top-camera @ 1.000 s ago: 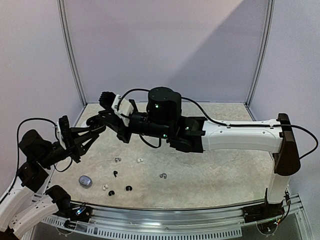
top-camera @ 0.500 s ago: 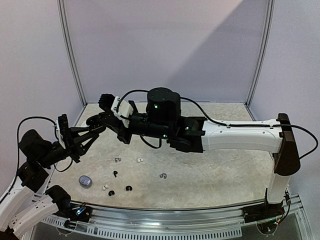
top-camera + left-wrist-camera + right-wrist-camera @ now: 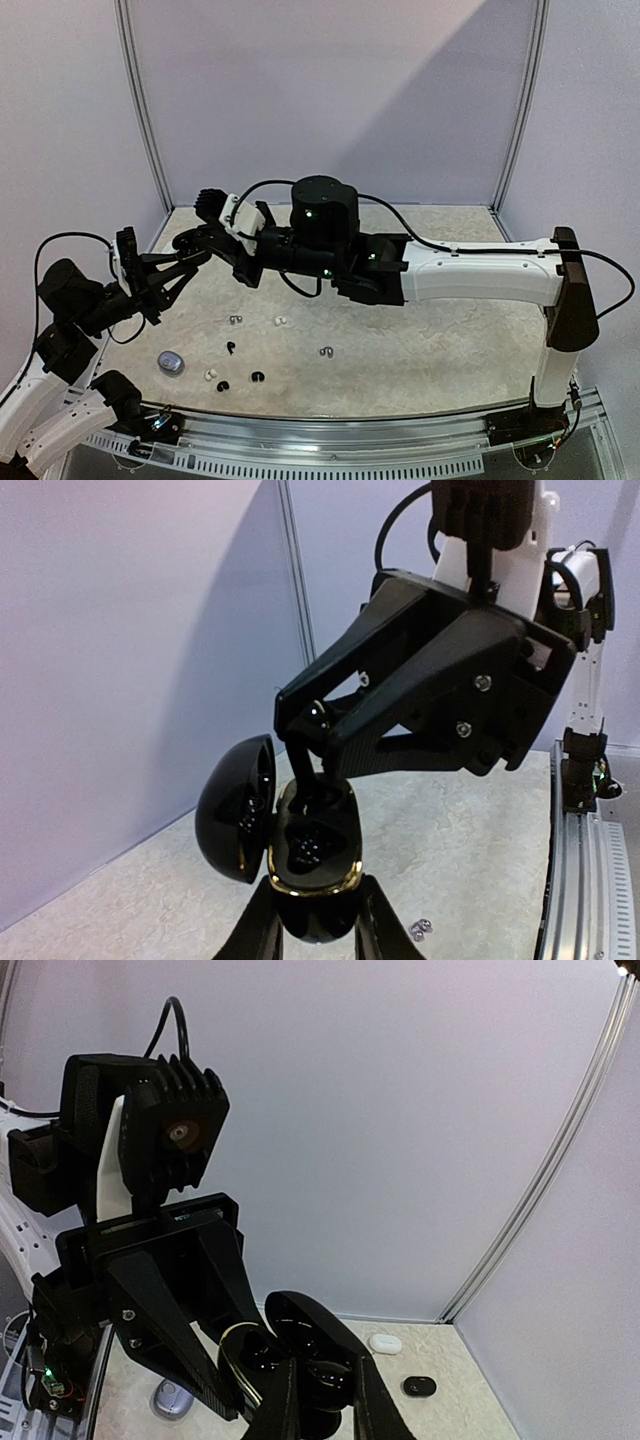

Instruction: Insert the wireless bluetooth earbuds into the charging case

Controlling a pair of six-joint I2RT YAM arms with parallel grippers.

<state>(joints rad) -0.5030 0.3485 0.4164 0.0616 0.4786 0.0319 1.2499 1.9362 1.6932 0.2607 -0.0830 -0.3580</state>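
My left gripper (image 3: pixel 316 905) is shut on an open black charging case (image 3: pixel 312 825) with a gold rim, held above the table's left side, its lid swung to the left. The case's near socket is bare. My right gripper (image 3: pixel 326 1368) is shut on a black earbud (image 3: pixel 330 1384) and its fingertips reach into the case's far socket. In the top view the left gripper (image 3: pixel 183 264) and the right gripper (image 3: pixel 192 243) meet tip to tip. Several loose earbuds lie on the table, such as a white one (image 3: pixel 280 321) and a grey pair (image 3: pixel 326 351).
A lilac-grey case (image 3: pixel 170 362) lies at the near left. A white case (image 3: pixel 385 1343) and a closed black case (image 3: pixel 418 1386) lie near the back left corner. A metal post (image 3: pixel 520 1210) marks the corner. A grey earbud pair (image 3: pixel 419 927) lies under the held case.
The right arm has inched left toward the held case. The left arm and the loose earbuds have not moved.
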